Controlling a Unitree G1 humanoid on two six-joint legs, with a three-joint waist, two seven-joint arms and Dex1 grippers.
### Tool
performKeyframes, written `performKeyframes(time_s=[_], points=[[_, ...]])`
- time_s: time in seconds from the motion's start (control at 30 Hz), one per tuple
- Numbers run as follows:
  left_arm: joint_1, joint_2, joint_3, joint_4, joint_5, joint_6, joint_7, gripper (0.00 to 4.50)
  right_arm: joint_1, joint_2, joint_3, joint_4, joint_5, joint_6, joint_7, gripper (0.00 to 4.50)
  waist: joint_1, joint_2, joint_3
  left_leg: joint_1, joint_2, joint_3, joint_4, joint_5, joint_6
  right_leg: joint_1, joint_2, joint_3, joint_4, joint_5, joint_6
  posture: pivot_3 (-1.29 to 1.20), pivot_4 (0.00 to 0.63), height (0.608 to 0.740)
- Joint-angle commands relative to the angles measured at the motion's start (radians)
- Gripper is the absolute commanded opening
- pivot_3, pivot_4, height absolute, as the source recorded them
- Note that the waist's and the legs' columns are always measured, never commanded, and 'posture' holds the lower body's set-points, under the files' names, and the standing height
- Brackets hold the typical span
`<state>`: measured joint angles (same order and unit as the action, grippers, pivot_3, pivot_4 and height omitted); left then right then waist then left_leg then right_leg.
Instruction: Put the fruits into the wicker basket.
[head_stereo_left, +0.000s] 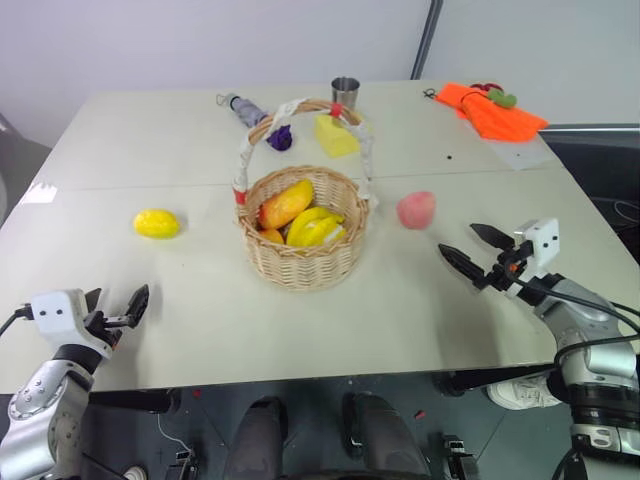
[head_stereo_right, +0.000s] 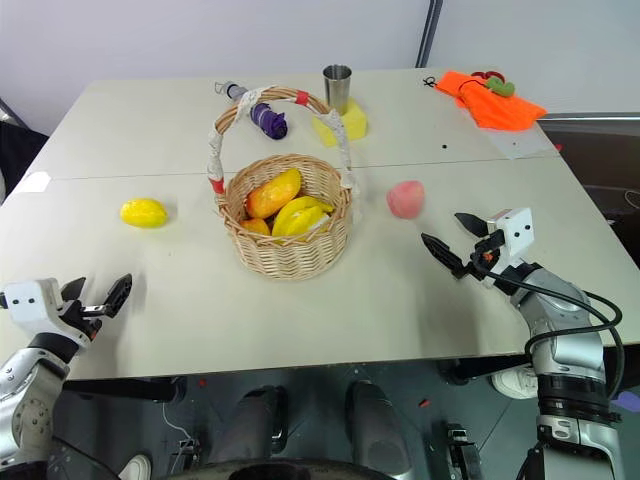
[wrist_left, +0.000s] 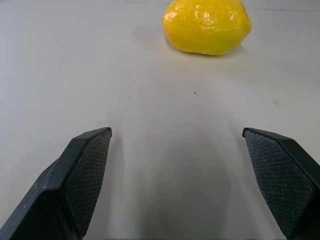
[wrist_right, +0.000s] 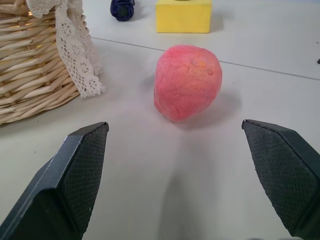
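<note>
Pale bench (head_stereo_left: 200, 310) under everything; wicker basket (head_stereo_left: 303, 255) mid-bench already holds mango and bananas; peach (head_stereo_left: 416, 210) lies right of it, straight ahead of my empty, spread right hand (head_stereo_left: 480, 250) (nearer arm); lemon (head_stereo_left: 157, 223) faces my empty, spread left hand (head_stereo_left: 125, 305).

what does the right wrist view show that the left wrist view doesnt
Right wrist view: the pink peach lying ahead of the right gripper, with the wicker basket and its lace trim beside it, and the yellow sponge block and a purple-tipped bundle further back. Left wrist view: the yellow lemon ahead of the left gripper. Shared: bare pale table and black jaws standing wide open, holding nothing.
</note>
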<state>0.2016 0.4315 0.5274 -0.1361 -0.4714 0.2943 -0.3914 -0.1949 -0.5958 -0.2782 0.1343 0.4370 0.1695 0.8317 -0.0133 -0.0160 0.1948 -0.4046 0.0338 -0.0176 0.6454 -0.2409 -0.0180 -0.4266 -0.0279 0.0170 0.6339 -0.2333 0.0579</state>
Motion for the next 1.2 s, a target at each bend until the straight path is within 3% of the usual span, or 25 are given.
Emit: performKeyframes(time_s=[0.03, 0.5, 0.77, 0.9, 1.07, 1.2], points=[[0.006, 0.022, 0.021, -0.037, -0.01, 0.002, -0.012, 4.5, -0.016, -0.004, -0.015, -0.014, 0.008, -0.018, 0.004, 4.45, 0.0, 0.0, 0.0, 0.0, 0.0, 0.0, 0.0, 0.0, 0.0, 0.0, 0.0, 0.0, 0.0, 0.0, 0.0, 0.0, 0.15, 0.74], [-0.116, 0.078, 0.002, -0.071, -0.055, 0.09, -0.02, 4.5, -0.037, -0.022, -0.006, -0.12, 0.036, 0.019, 0.026, 4.45, -0.001, 0.0, 0.0, 0.0, 0.0, 0.0, 0.0, 0.0, 0.0, 0.0, 0.0, 0.0, 0.0, 0.0, 0.0, 0.0, 0.15, 0.74], [-0.26, 0.184, -0.059, -0.025, 0.02, 0.133, -0.019, 4.5, 0.026, -0.095, -0.002, -0.347, 0.153, 0.189, 0.104, 4.45, 0.003, -0.001, 0.0, -0.001, 0.0, 0.0, 0.0, 0.0, 0.0, 0.0, 0.0, 0.0, 0.0, 0.0, 0.0, 0.0, 0.15, 0.74], [-0.308, 0.272, -0.112, 0.019, 0.049, 0.112, -0.129, 4.5, 0.029, -0.13, 0.004, -0.438, 0.212, 0.278, 0.121, 4.45, -0.002, -0.001, 0.0, -0.001, 0.0, 0.0, 0.0, 0.0, 0.0, -0.001, 0.0, 0.0, 0.0, 0.0, 0.0, 0.0, 0.15, 0.74], [-0.474, 0.46, -0.245, 0.291, 0.124, 0.079, -0.377, 4.5, -0.019, -0.154, 0.062, -0.554, 0.278, 0.37, 0.136, 4.45, 0.0, -0.001, 0.001, -0.001, 0.001, 0.0, -0.001, 0.0, 0.0, -0.003, 0.002, -0.001, 0.0, 0.0, 0.0, 0.0, 0.15, 0.74], [-0.672, 0.524, -0.38, 0.567, 0.235, -0.041, -0.518, 4.5, -0.059, -0.145, 0.096, -0.601, 0.305, 0.413, 0.117, 4.45, 0.003, -0.001, 0.001, -0.002, 0.001, 0.001, -0.001, 0.0, 0.0, -0.004, 0.001, -0.001, 0.0, 0.0, 0.0, 0.0, 0.15, 0.74]])
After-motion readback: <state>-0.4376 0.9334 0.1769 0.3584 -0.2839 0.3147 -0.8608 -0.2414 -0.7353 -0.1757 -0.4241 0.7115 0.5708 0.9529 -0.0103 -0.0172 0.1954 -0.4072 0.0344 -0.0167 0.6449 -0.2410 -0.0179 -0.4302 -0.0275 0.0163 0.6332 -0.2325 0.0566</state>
